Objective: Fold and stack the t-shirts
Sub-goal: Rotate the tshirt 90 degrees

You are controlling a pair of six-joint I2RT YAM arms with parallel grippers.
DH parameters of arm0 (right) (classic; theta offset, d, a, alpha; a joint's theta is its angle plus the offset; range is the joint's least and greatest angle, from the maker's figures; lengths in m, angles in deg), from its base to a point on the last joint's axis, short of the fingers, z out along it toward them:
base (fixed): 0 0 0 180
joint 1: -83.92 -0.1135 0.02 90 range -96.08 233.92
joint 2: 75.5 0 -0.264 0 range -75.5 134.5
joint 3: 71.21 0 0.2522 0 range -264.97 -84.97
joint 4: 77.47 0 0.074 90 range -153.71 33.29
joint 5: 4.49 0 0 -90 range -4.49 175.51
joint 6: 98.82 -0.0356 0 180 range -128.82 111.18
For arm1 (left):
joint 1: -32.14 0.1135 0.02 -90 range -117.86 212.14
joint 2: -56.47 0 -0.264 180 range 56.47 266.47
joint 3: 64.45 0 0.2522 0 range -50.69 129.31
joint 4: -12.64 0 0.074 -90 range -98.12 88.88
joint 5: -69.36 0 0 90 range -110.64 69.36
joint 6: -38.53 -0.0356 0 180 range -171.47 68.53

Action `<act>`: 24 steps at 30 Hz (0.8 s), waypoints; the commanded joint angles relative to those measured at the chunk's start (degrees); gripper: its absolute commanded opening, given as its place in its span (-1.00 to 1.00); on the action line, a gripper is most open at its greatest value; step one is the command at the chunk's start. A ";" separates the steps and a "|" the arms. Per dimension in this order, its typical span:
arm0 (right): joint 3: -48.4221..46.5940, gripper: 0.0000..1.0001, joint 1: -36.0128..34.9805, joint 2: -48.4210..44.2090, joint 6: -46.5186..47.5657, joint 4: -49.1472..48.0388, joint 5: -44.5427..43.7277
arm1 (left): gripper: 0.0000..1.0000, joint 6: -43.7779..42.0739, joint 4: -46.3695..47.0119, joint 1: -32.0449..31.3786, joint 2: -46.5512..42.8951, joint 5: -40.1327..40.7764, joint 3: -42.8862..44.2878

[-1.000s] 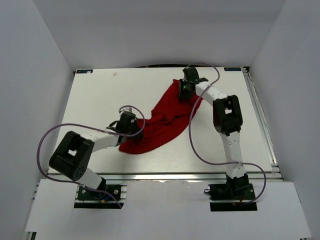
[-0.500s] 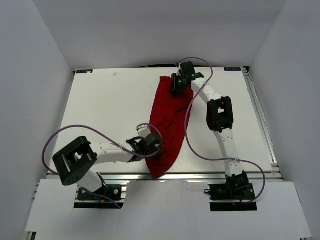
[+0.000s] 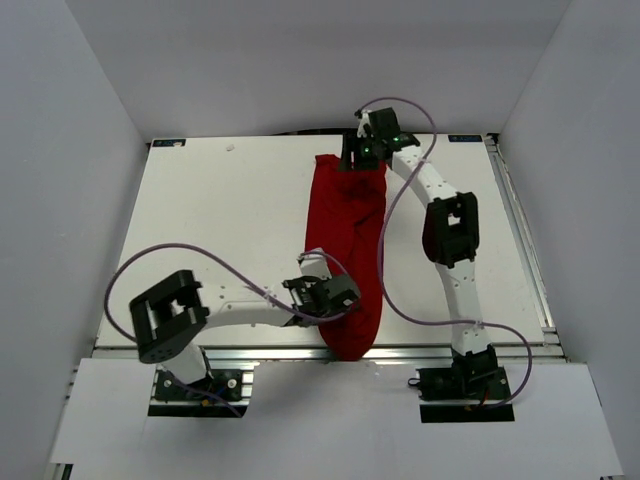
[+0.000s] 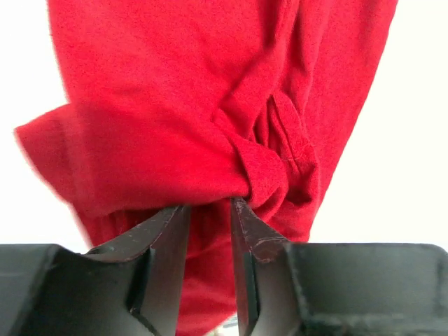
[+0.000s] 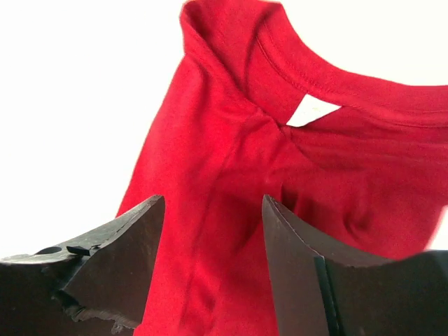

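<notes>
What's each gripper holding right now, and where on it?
Left gripper is opening over the bright red cloth t-shirt, holding nothing. Right gripper is open over the shirt, holding nothing.

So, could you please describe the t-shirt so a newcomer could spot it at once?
On the white table, right of centre, the t-shirt lies as a long strip from the far side to the near edge. Nothing else there is red.

three views of one bright red soft cloth t-shirt [image 3: 350,230].
the top camera looks steeply down from above the near edge of the flat white table [image 3: 220,220], taking in all of it; the left wrist camera sits close behind the left gripper [image 4: 210,204] at the shirt's near end, the right wrist camera behind the right gripper [image 5: 213,199] at its collar; all share the cloth.
</notes>
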 commanded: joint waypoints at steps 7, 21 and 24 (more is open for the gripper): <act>7.99 0.31 0.56 -23.86 2.74 2.64 -2.70 | -0.14 12.32 -2.23 -3.07 -25.51 14.98 -10.53; 49.20 -0.44 0.56 -51.47 2.22 -0.33 -9.56 | 0.06 -28.97 -2.33 20.73 -12.14 8.43 20.83; 53.17 -0.28 0.21 -52.71 1.69 -0.26 -7.10 | -0.02 -32.13 0.83 26.09 -4.40 2.03 25.14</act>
